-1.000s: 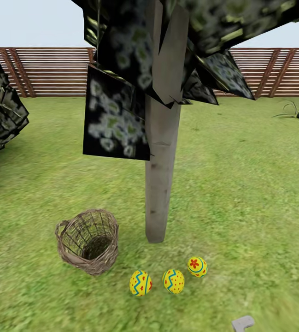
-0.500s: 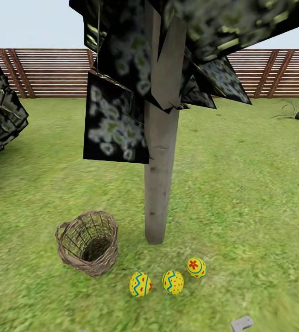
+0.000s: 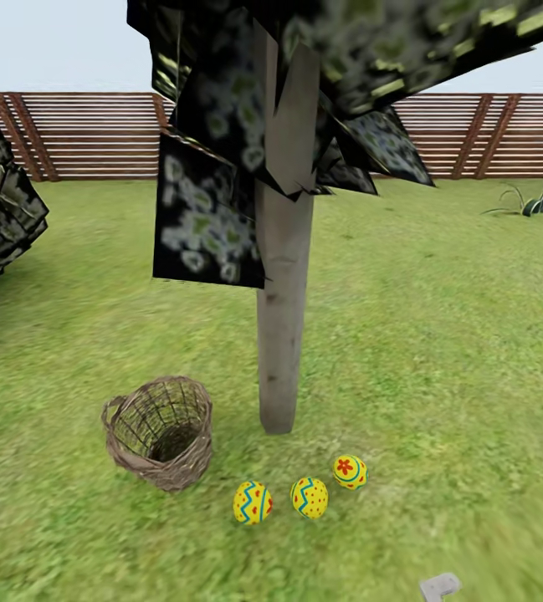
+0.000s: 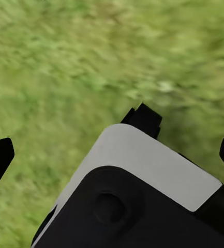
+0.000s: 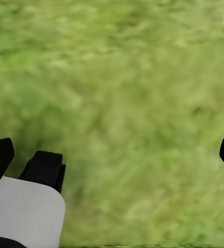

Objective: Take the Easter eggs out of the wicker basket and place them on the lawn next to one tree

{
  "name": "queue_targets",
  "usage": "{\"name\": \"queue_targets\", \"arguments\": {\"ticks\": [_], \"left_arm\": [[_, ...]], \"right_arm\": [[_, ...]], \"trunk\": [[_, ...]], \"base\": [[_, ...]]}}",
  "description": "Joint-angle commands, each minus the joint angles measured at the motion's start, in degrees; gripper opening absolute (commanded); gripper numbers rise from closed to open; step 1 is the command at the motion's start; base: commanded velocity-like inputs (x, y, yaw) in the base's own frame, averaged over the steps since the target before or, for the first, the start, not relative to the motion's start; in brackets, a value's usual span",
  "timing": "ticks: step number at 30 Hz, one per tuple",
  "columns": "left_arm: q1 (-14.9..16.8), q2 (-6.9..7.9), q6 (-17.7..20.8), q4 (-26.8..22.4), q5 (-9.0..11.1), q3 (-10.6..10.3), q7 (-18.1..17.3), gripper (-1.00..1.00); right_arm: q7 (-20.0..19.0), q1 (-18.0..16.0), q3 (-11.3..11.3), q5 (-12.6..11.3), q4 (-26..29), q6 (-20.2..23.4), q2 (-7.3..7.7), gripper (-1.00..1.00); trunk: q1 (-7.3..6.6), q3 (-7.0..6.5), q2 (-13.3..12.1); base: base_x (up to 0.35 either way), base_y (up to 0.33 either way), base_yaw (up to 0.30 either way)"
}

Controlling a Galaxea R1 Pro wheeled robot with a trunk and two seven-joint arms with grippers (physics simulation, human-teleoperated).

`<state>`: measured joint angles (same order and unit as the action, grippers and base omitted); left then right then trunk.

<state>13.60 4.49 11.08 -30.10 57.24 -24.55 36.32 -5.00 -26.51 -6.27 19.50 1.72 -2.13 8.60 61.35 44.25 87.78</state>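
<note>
Beside the tree lay three Easter eggs on the lawn, already emptied from the wicker basket; both grippers' fingers were spread wide, holding nothing.

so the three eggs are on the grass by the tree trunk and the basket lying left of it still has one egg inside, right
Not quite. In the head view the wicker basket holds no egg; its inside looks empty. The rest stands: all three eggs lie on the lawn by the tree trunk, with the basket left of it.
</note>
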Motion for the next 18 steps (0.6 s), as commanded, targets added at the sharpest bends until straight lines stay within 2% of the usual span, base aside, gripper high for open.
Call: {"name": "queue_targets", "arguments": {"ticks": [1, 8, 18], "left_arm": [[0.0, 0.09, 0.3, -0.1, 0.1, -0.4, 0.4, 1.00], [0.0, 0.13, 0.0, 0.2, 0.2, -0.3, 0.4, 1.00], [0.0, 0.51, -0.1, 4.6, 0.0, -0.4, 0.5, 1.00]], "right_arm": [[-0.2, 0.0, -0.5, 0.4, 0.0, -0.2, 0.04, 1.00], [-0.3, 0.0, -0.5, 0.4, 0.0, -0.2, 0.03, 1.00], [-0.3, 0.0, -0.5, 0.3, -0.6, -0.2, 0.03, 1.00]], "trunk": [[-0.03, -0.04, 0.0], [-0.03, -0.62, 0.0], [-0.03, -1.46, 0.0]], "base": [[-0.210, 0.000, -0.116], [-0.047, 0.000, -0.127], [-0.001, 0.000, -0.131]]}}
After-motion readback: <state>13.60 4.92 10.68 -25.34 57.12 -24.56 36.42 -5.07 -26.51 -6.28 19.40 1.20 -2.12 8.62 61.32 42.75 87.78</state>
